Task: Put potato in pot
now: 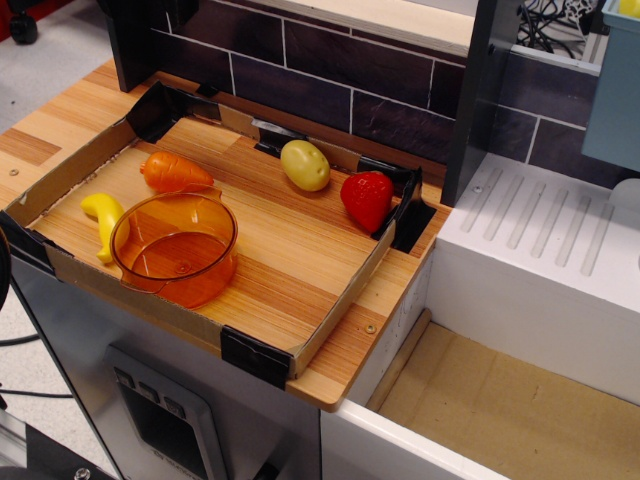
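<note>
Whether the gripper is open or closed cannot be told. The potato (305,165) lies at the far edge of the tray (330,310), left of the strawberry (367,200). The pot (176,247) stands empty at near left. A grasp across the potato's narrow width looks most secure.
</note>
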Robot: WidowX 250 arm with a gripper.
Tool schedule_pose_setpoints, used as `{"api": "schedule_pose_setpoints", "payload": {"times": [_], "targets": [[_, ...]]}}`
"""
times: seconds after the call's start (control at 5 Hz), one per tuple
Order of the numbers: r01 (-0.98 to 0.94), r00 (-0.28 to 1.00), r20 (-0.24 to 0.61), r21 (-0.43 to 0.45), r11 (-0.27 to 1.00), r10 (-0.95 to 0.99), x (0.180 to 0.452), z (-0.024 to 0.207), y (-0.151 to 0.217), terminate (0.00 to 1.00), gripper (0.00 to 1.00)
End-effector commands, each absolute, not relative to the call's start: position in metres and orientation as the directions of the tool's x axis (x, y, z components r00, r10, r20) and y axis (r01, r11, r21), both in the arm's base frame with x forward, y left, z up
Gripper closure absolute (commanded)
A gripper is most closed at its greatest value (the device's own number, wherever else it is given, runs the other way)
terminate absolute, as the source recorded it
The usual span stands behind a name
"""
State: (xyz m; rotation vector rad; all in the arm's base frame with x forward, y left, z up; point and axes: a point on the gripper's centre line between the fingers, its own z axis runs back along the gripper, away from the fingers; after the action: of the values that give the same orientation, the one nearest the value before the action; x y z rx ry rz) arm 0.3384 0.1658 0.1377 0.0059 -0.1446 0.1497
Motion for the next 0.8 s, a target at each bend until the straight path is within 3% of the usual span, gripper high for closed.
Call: {"api": "schedule_pose_setpoints", "payload": {"times": [0.0, 0.2, 0.6], "targets": [[-0.149, 0.978, 0.144, -0.005, 0.989, 0.148, 0.338, 0.138, 0.166, 0.0, 0.0], [-0.389, 0.911, 0.122, -0.057, 0.919, 0.394, 0.335, 0.132, 0.146, 0.0, 0.0], [-0.752, 0.639, 0.044, -0.174, 0.636, 0.768, 0.333, 0.14, 0.116, 0.0, 0.0]]}}
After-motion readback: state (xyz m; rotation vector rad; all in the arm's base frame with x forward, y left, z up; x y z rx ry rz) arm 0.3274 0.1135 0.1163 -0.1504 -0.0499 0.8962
